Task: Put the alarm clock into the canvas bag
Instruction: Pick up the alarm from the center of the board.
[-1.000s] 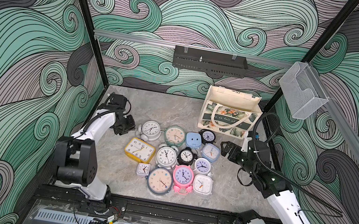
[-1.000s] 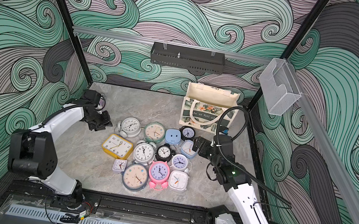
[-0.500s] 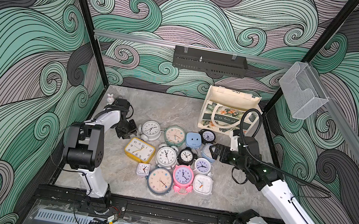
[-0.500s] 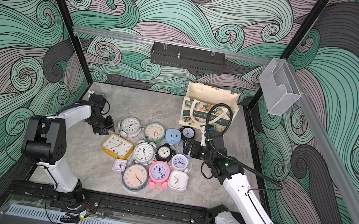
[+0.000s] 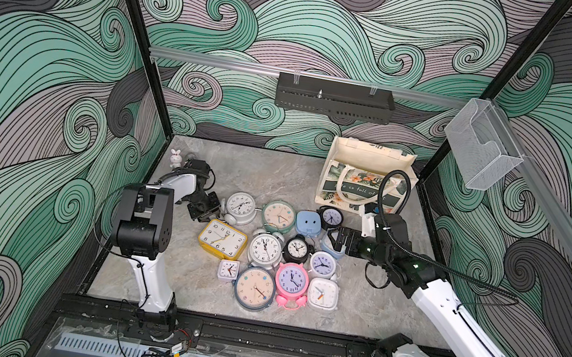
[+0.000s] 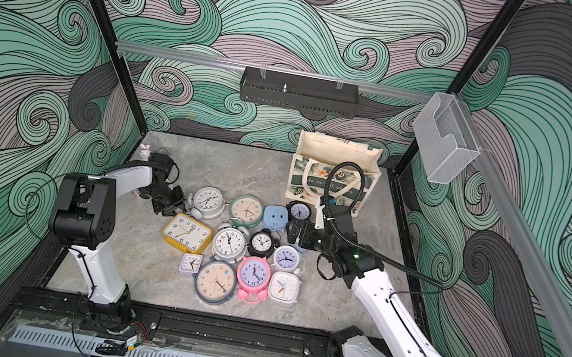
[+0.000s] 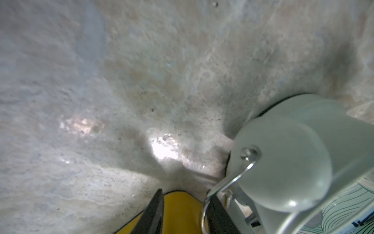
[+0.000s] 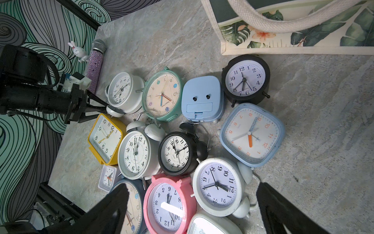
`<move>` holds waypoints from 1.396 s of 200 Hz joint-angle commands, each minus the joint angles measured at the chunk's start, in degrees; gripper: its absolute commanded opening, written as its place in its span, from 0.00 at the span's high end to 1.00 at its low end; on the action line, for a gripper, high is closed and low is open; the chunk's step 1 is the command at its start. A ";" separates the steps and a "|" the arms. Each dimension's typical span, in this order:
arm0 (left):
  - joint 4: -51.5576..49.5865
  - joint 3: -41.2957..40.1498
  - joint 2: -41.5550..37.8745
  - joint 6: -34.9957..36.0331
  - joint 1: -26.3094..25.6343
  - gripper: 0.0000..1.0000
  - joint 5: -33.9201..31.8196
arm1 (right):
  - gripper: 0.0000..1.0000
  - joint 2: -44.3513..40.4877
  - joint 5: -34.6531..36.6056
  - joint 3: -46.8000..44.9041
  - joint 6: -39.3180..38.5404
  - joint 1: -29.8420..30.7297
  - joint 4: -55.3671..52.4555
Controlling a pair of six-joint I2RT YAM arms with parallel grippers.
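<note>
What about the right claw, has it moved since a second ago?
Yes. Against the still canvas bag, the right gripper has slid toward the clock pile and now hangs over the light blue square clock.

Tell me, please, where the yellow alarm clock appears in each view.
Top view: yellow alarm clock, left edge of the clock cluster.
Top view: same spot.
Left wrist: its yellow body framed by the left hand.
Right wrist: beside that hand.
Shared landmark: the white twin-bell clock nearest that hand.

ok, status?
Left end effector part-open at white twin-bell clock, no grip. Right end effector open above light-blue square clock. Canvas bag upright; black round clock before it.
</note>
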 commanded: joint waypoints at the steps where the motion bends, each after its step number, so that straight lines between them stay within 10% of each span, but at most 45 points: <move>1: 0.24 2.31 1.41 -1.50 -0.43 0.66 0.42 | 0.01 0.41 -1.68 0.77 0.67 0.63 2.28; 139: 5.15 0.88 -1.05 -4.16 -0.51 1.00 2.92 | 0.01 1.47 -2.37 1.54 -0.01 1.95 5.32; 279: -8.95 10.45 -13.42 -2.47 -1.21 1.00 7.38 | 0.01 4.19 3.92 2.57 -3.36 7.41 13.28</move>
